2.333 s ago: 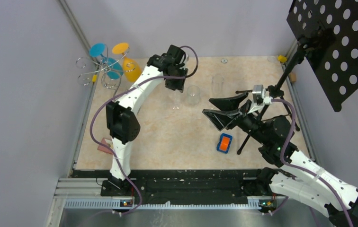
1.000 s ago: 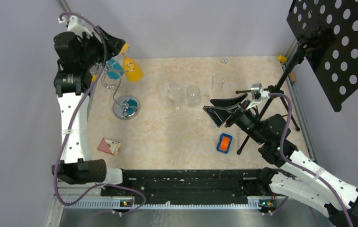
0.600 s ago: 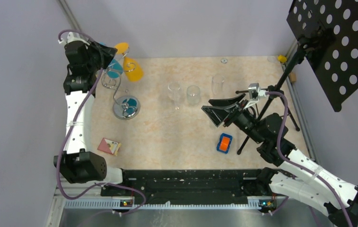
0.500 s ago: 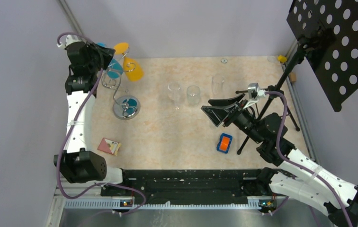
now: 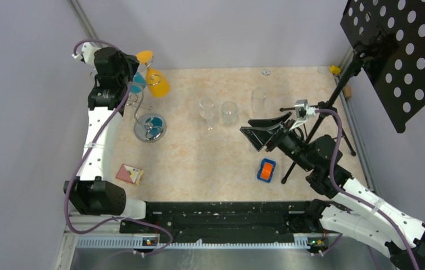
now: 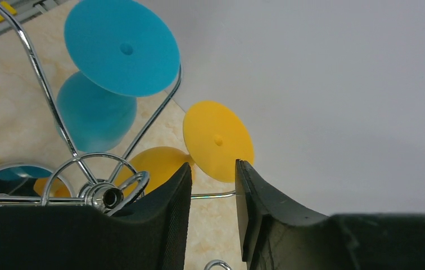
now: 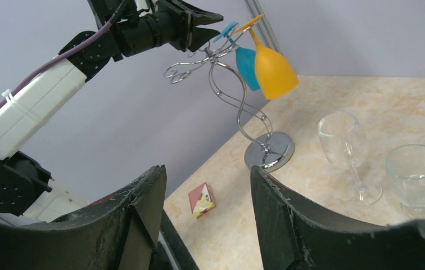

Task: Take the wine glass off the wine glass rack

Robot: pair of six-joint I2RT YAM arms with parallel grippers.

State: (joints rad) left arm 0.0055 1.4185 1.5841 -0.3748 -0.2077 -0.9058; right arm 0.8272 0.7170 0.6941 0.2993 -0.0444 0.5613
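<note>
The wine glass rack [image 5: 150, 127], silver wire with a round chrome base, stands at the back left. A yellow wine glass [image 5: 158, 83] and a blue wine glass [image 5: 137, 84] hang upside down from its arms. My left gripper [image 5: 133, 63] is open and empty, level with the rack's top. In the left wrist view my left gripper [image 6: 213, 169] has its fingertips just short of the yellow glass's foot [image 6: 218, 140]; the blue foot [image 6: 121, 48] is up left. My right gripper [image 5: 245, 126] is open and empty at mid table, facing the rack [image 7: 238, 101].
Three clear glasses [image 5: 207, 109], [image 5: 229, 112], [image 5: 258, 100] stand at mid table. An orange and blue block [image 5: 266, 170] lies near the right arm. A small red and yellow box [image 5: 129, 174] lies front left. A black tripod stand with a perforated panel [image 5: 401, 50] is at the right.
My left arm swung from the clear glasses at mid table to the rack at the back left, then shifted right toward the yellow glass's foot. The right arm has barely moved.
</note>
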